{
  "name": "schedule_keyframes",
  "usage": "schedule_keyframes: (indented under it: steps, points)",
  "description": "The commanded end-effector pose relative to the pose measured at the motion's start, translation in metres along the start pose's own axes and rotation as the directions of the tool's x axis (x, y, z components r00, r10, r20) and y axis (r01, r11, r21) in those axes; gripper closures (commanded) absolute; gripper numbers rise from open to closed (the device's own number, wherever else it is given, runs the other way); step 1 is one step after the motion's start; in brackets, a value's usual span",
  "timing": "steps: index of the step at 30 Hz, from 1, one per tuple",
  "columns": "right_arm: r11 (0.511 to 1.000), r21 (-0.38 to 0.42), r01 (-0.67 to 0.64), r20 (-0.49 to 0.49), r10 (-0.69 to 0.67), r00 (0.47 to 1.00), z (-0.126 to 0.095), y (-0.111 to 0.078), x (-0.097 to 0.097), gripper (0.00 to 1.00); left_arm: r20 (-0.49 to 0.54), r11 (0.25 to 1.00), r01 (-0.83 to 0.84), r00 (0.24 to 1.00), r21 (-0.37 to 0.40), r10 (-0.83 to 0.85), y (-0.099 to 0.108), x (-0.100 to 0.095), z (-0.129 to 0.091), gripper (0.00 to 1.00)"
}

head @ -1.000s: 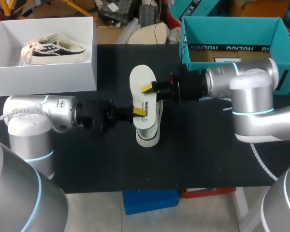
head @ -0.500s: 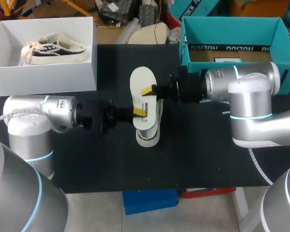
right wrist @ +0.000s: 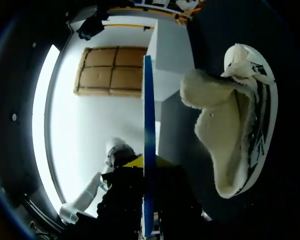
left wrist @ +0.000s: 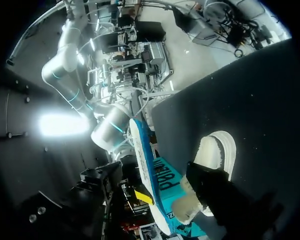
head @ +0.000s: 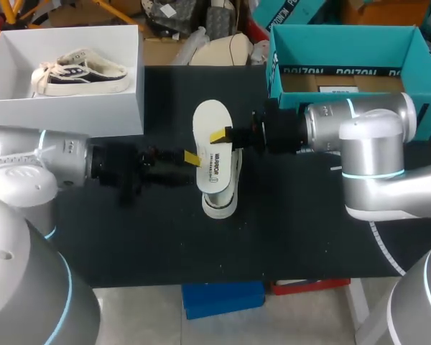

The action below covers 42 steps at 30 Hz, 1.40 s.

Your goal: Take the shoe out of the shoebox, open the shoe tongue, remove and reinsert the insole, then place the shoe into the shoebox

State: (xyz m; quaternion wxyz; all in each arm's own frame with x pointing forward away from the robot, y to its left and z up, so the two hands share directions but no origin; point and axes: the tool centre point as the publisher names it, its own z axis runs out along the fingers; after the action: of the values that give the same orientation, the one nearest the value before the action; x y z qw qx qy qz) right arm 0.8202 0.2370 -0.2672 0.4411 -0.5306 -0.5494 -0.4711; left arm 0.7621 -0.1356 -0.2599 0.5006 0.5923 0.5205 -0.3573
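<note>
Insole [head: 210, 118] [left wrist: 140, 150] [right wrist: 148, 100]: a flat white foam insole with small dark print. It is out of the shoe and held up above the middle of the table. From both wrist cameras I see it nearly edge-on.

Right gripper [head: 219, 134] [right wrist: 142, 165]: my right arm comes in level from the right. Its yellow-tipped fingers are clamped on the insole, one on each face, about halfway along its length. In the right wrist view the insole's thin edge runs straight out between them.

Left gripper [head: 192, 157]: my left arm reaches in from the left, well above the table. One yellow tip shows just beside the insole's left edge. I cannot tell whether it touches, but this gripper is wide open.

Shoe [head: 219, 198] [left wrist: 215, 150] [right wrist: 230, 130]: a white low shoe with a fleecy cream lining and dark markings on its sole wall. It rests on the table directly below the insole, one end poking out toward the near edge. From the right wrist I look into its open, fluffy mouth, and from the left wrist it lies just ahead of the gripper.

White shoebox [head: 65, 118]: an open white cardboard box at the far left corner, well apart from both grippers.

Second shoe [head: 79, 72]: a cream and black shoe lying on its side inside the white shoebox.

Teal shoebox [head: 341, 44]: an open teal cardboard box at the far right, behind my right arm.

Table [head: 144, 237]: a black top that carries the shoe and both boxes.
</note>
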Motion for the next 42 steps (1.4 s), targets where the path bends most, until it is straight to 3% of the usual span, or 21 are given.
schedule_keyframes:
  steps: [1,7,17,26,42]
  points:
    - [1.0,-0.004,0.0,0.001,0.0,1.0,0.001,-0.001,0.0,1.0,-0.262,0.998,-0.046,0.964,-0.043,0.033,-0.01,-0.032,-0.021,0.0]
    - [1.0,-0.004,0.0,0.001,0.0,1.0,0.001,-0.001,0.0,1.0,-0.369,0.993,-0.109,0.925,-0.033,0.09,0.008,-0.053,-0.016,0.0]
    - [1.0,-0.004,0.0,0.001,0.0,1.0,0.001,-0.001,0.0,1.0,-0.429,0.992,-0.125,0.896,0.004,0.114,0.038,-0.084,-0.001,0.0]
    - [1.0,-0.004,0.0,0.001,0.0,1.0,0.001,-0.001,0.0,1.0,-0.524,0.987,-0.127,0.837,0.095,0.158,0.035,-0.112,0.008,0.0]
    - [1.0,-0.004,0.0,0.001,0.0,1.0,0.001,-0.001,0.0,1.0,-0.524,0.987,-0.127,0.837,0.095,0.158,0.035,-0.112,0.008,0.0]
